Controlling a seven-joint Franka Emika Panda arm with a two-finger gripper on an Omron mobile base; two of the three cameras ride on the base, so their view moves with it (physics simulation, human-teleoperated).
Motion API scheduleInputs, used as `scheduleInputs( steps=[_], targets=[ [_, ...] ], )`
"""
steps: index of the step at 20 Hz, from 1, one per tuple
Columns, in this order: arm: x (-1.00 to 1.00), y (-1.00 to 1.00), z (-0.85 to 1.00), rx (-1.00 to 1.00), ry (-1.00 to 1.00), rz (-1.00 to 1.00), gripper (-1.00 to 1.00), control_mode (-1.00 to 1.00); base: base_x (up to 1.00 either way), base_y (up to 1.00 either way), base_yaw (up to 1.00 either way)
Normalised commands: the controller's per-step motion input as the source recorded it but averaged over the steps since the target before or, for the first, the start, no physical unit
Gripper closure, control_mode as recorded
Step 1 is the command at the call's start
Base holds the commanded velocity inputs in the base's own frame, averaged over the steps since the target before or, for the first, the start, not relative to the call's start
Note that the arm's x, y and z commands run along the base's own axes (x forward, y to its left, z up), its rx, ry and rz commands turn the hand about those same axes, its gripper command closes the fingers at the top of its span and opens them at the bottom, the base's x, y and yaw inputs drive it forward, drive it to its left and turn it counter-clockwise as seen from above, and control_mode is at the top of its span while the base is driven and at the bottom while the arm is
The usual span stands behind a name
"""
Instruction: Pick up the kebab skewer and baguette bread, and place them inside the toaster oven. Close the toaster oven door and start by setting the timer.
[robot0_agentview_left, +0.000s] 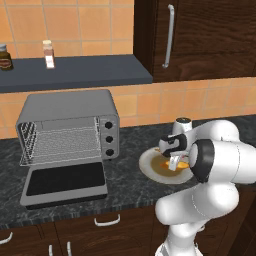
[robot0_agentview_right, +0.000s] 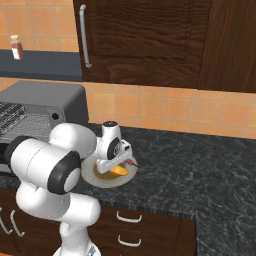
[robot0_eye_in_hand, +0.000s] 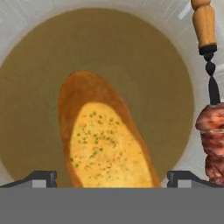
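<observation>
We hold the white arm's two-finger gripper (robot0_eye_in_hand: 111, 177) low over the round pale plate with a brown centre (robot0_eye_in_hand: 26, 26), jaws spread wide and empty, one dark tip either side of the stubby golden-orange baguette bread (robot0_eye_in_hand: 103, 144). The bread lies in the plate's middle; the kebab skewer with reddish meat chunks and a wooden handle (robot0_eye_in_hand: 213, 131) sits at three o'clock, just beside the right tip. We judge it best to lower straight and close across the loaf's narrow width, clear of the skewer. The boxy grey toaster oven (robot0_agentview_left: 70, 125) waits at nine o'clock on the dark speckled worktop (robot0_agentview_left: 125, 170), its glass-windowed door (robot0_agentview_left: 65, 185) dropped flat.
</observation>
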Motion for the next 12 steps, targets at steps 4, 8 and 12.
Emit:
scheduleInputs(
  steps=[4,8,12],
  targets=[
    [0.00,0.00,-0.14,0.00,0.00,0.00,-1.00,-1.00,0.00,0.00,0.00],
    [0.00,0.00,-0.15,0.00,0.00,0.00,-1.00,-1.00,0.00,0.00,0.00],
    [0.00,0.00,-0.17,0.00,0.00,0.00,-1.00,-1.00,0.00,0.00,0.00]
  ],
)
